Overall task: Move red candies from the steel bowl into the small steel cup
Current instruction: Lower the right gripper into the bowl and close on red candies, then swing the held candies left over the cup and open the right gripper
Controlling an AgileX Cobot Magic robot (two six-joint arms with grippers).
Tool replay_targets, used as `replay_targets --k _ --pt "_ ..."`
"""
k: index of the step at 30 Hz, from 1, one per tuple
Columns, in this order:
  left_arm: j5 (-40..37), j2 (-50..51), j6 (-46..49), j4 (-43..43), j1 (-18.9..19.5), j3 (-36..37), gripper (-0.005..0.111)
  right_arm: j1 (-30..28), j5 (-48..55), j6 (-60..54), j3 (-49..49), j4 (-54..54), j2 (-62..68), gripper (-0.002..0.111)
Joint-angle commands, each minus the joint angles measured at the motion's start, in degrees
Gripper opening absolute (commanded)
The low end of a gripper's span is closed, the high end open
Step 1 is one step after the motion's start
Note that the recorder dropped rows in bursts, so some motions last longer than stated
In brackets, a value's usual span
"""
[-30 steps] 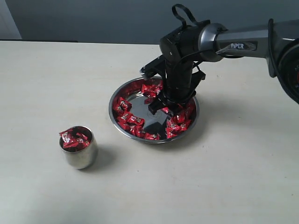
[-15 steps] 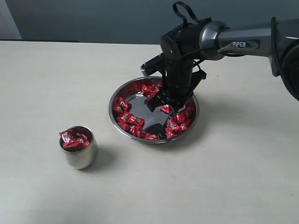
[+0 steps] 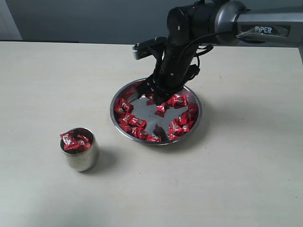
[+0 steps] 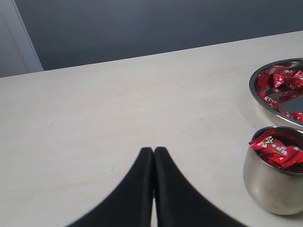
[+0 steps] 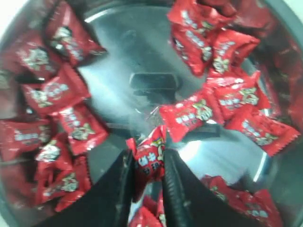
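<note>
Pale beige table (image 3: 47,71) — dark grey-blue wall (image 3: 94,19) behind, evenly lit

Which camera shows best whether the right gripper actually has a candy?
Right wrist view: one red candy sits pinched in the right gripper. Exterior view shows it small and half hidden; left wrist view misses it.
</note>
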State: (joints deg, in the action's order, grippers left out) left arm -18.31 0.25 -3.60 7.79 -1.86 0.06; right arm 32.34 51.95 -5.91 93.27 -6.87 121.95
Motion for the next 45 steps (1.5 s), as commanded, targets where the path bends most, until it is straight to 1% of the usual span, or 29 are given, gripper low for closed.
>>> replay_targets --k 1,6,9,11,16,19,22,25,29,32,35,45 --pt "0.5 -0.2 -0.3 0.0 0.1 -0.1 0.0 -0.2 -1.7 -5.1 -0.2 -7.1 -1.6 -0.001" --pt "0.5 -0.2 -0.3 0.0 0.1 -0.1 0.0 -0.2 -1.5 -6.3 -0.2 -8.7 -2.1 -0.001" --pt "0.5 -0.2 -0.3 0.0 0.1 -0.1 0.0 -0.2 -1.3 -8.7 -0.2 -12.8 -2.7 -0.001" --pt "0.5 -0.2 -0.3 0.0 0.1 -0.1 0.0 -0.2 -0.8 -11.4 -0.2 -17.4 -3.1 -0.001" --pt "0.5 -0.2 -0.3 0.0 0.1 -0.1 0.0 -0.2 3.6 -23.7 -0.2 -36.1 -3.8 -0.001" --pt "0.5 -0.2 -0.3 0.0 0.1 -0.1 0.0 0.9 5.6 -28.5 -0.2 -41.9 -3.8 -0.001" --pt "0.5 -0.2 -0.3 0.0 0.1 -0.1 0.0 3.6 5.3 -29.4 -0.2 -41.5 -3.7 -0.001" --pt "0.5 -0.2 -0.3 0.0 0.1 -0.1 0.0 7.4 3.9 -29.5 -0.2 -38.4 -3.5 -0.001" --pt "0.5 -0.2 -0.3 0.0 0.1 -0.1 0.0 11.9 0.1 -29.5 -0.2 -33.7 -3.5 -0.001" --pt "0.5 -0.2 -0.3 0.0 0.1 -0.1 0.0 14.0 -3.1 -27.9 -0.2 -30.1 -3.3 -0.001" --pt "0.5 -0.2 -0.3 0.0 0.1 -0.1 0.0 15.0 -4.7 -26.7 -0.2 -28.2 -2.6 -0.001" --pt "0.5 -0.2 -0.3 0.0 0.1 -0.1 0.0 15.1 -4.1 -25.5 -0.2 -28.3 1.4 -0.001"
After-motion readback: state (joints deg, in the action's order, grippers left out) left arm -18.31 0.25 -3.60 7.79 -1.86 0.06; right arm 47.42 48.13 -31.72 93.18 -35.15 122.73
